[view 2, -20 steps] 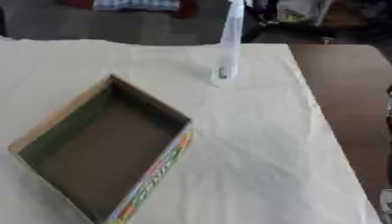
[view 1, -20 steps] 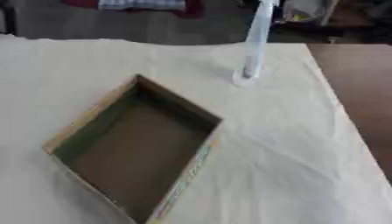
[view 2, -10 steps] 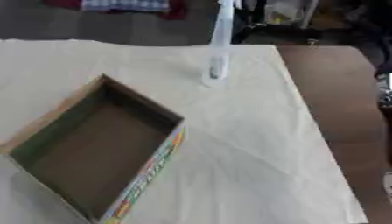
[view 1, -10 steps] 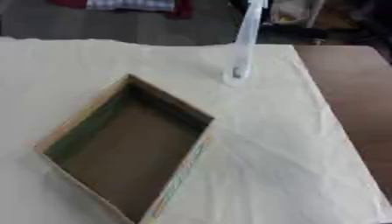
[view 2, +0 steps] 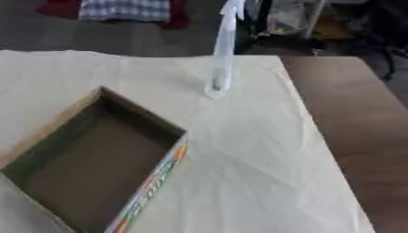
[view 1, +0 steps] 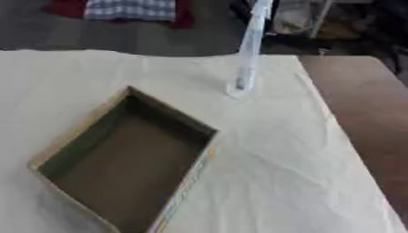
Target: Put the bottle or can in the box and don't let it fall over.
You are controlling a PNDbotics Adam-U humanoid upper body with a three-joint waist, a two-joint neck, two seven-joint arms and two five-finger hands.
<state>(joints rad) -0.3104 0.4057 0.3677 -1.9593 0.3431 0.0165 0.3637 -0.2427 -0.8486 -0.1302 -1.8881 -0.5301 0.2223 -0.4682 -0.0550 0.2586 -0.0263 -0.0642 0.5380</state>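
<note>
Bottle is standing upright on my screen, long axis vertical, top toward the far edge and cut off by the frame. It's a slim clear one, sitting on the cream cloth near the far side of the table, well apart from the box. Can't read any label on it. Box is open and empty, turned at an angle so one corner faces the bottle; its outer side has a colourful print, but I can't read the writing. Neither robot hand shows in either view, so I can't tell their state.
</note>
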